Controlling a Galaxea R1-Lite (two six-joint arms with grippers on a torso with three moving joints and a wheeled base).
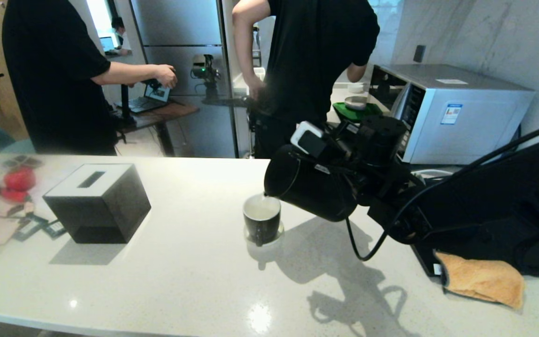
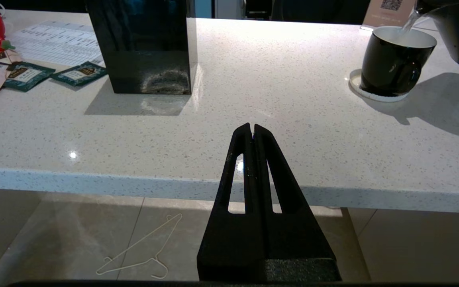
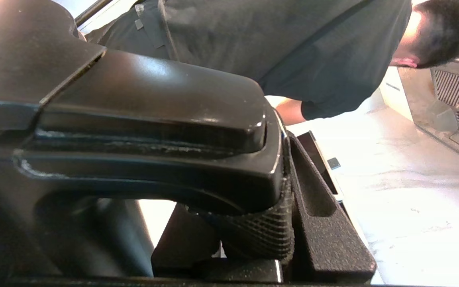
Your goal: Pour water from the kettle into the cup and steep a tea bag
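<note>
**Kettle tipped over the cup, water running in**

A white speckled counter fills the head view. Near its middle stands the cup, a small black mug with a white inside, on a pale round coaster. The cup is upright, with liquid visible inside it.

The right gripper comes in from the robot's right and is clamped on the kettle's handle; the right wrist view shows a ribbed finger pad pressed against the handle's underside. The kettle, a large matte black cylinder, hangs above the counter, tilted steeply toward the robot's left so its spout is just above the cup's rim. The left wrist view shows a thin stream of water falling from the spout into the cup. The kettle itself does not touch the cup.

The left gripper is parked low in front of the counter's near edge, holding nothing, its two fingers pressed together.

To the robot's left of the cup, well apart, sits a black cube tissue box. Beyond it, near the counter's left end, lie teal flat packets and a red object. The teal packets are wrapped tea bags.

An orange cloth lies on the right. A microwave stands behind the kettle. Two people in black shirts stand behind the counter.
</note>
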